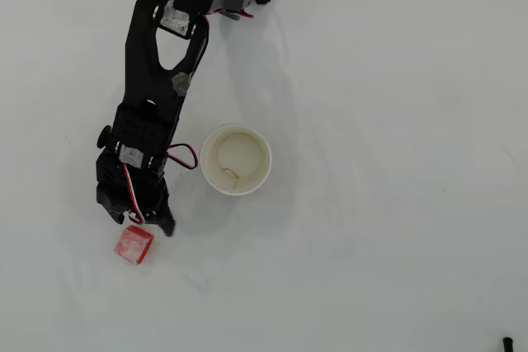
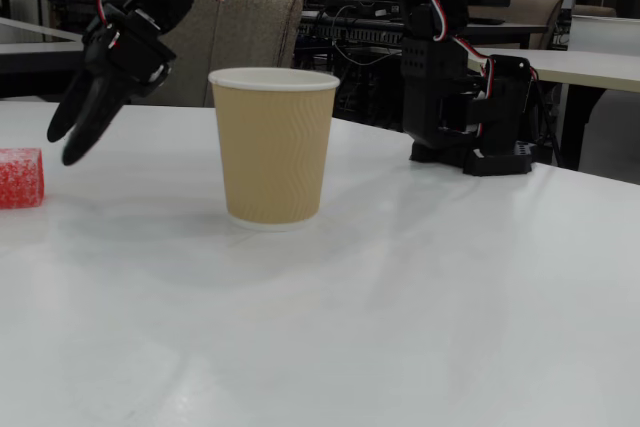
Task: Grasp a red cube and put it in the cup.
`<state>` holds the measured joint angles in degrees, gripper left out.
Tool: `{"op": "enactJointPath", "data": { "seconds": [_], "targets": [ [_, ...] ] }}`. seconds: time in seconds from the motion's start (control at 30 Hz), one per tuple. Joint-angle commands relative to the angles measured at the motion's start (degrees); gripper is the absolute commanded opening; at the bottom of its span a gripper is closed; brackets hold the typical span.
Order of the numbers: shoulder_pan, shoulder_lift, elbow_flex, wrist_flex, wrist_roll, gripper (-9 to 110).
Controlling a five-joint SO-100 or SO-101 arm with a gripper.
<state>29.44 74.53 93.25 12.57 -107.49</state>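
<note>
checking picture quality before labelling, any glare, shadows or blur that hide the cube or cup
Overhead view: even light, soft arm shadow, red cube and cup sharp. Fixed view: sheen on the table, background dim and cluttered, gripper slightly soft, cube cut by the left edge.

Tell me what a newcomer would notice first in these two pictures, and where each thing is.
First, the black arm reaching down the left side of the overhead view, its gripper with fingers well apart just above the red cube. Next, the cup standing upright near the middle of the white table, apart from both; the fixed view shows its tan ribbed wall, with the cube at the left edge.
</note>
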Motion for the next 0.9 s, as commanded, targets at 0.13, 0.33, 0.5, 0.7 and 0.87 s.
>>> {"op": "enactJointPath", "data": {
  "seconds": [0.13, 0.33, 0.5, 0.7, 0.87],
  "targets": [
    [-0.4, 1.8, -5.1, -1.0, 0.0, 47],
    [-0.5, 1.5, -5.7, -1.3, 0.0, 47],
    [0.1, 0.2, -6.3, -1.3, 0.0, 47],
    [0.9, -1.0, -6.7, -1.3, 0.1, 47],
    [1.3, -2.8, -7.8, -1.3, 0.3, 47]
  ]
}}
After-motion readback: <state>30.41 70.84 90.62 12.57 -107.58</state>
